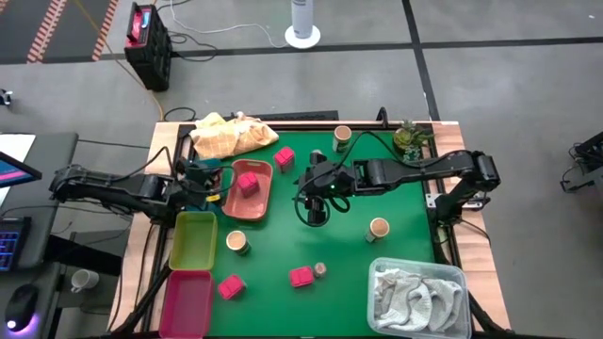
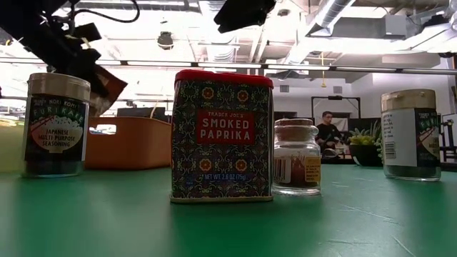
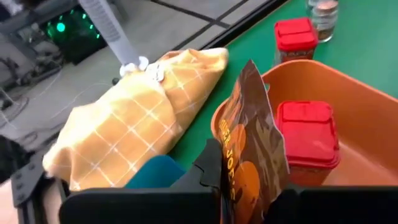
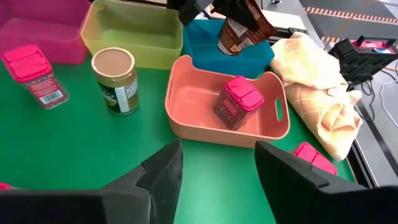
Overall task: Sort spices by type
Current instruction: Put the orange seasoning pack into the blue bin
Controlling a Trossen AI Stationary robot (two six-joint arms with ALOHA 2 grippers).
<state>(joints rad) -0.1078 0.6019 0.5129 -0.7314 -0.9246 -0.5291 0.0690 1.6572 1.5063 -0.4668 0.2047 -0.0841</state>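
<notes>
High view: yellow cloth [image 1: 233, 135] beside salmon tray [image 1: 258, 201]

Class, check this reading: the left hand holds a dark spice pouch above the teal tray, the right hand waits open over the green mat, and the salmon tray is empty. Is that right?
Not quite. The salmon tray is not empty: one red-lidded spice tin lies in it, as the right wrist view shows. The rest stands: the left hand holds the dark spice pouch above the teal tray, and the right hand waits open.
</notes>
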